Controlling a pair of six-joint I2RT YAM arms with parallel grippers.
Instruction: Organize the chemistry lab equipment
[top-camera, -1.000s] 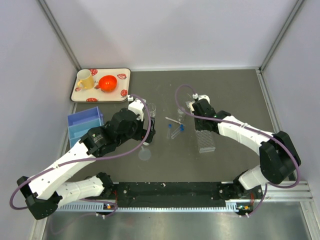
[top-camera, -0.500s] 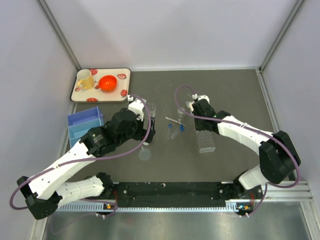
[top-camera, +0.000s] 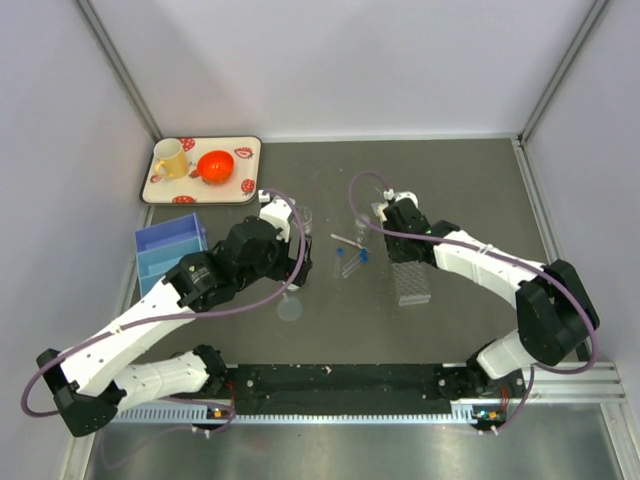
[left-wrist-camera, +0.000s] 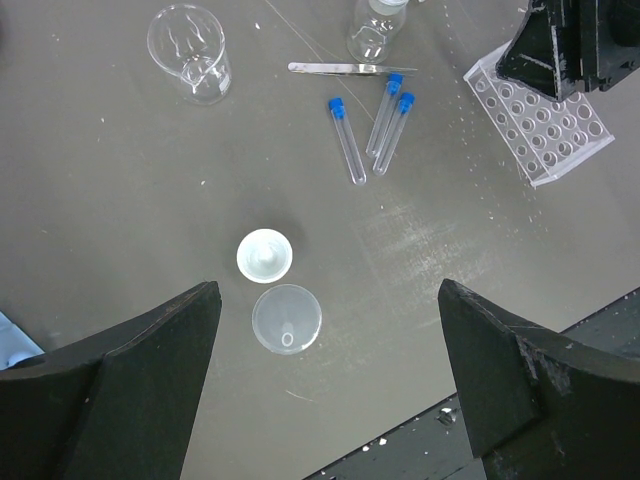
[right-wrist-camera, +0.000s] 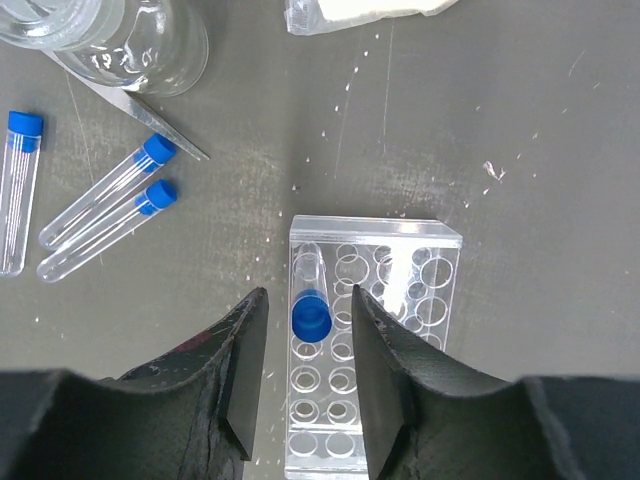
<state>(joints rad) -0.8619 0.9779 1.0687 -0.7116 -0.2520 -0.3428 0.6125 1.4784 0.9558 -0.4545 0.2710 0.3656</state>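
Well, the grey bench carries everything, and the two arms reach out over it from the near edge. The left claw hangs over the middle of the bench, spread wide with nothing between its fingers. The right claw hovers over the far end of the rack. Its fingers are parted with a gap on either side of a blue cap, so it pinches nothing.

In the far left corner lies a patterned tray holding a yellow mug and an orange-red bowl. A blue bin sits against the left edge.

The gridded clear tube rack lies flat, right of the bench's middle. One blue-capped tube stands in a hole on its long side nearer the middle, toward the far end.

A clear flask stands beyond the rack's far left corner, and a clear beaker stands well to the left of it. Toward the near edge, below the left claw, a clear funnel and a small white round cup sit just beside each other.

Three loose blue-capped tubes lie on the bench between the beaker and the rack. A thin rod lies just beyond their caps, beside the flask.
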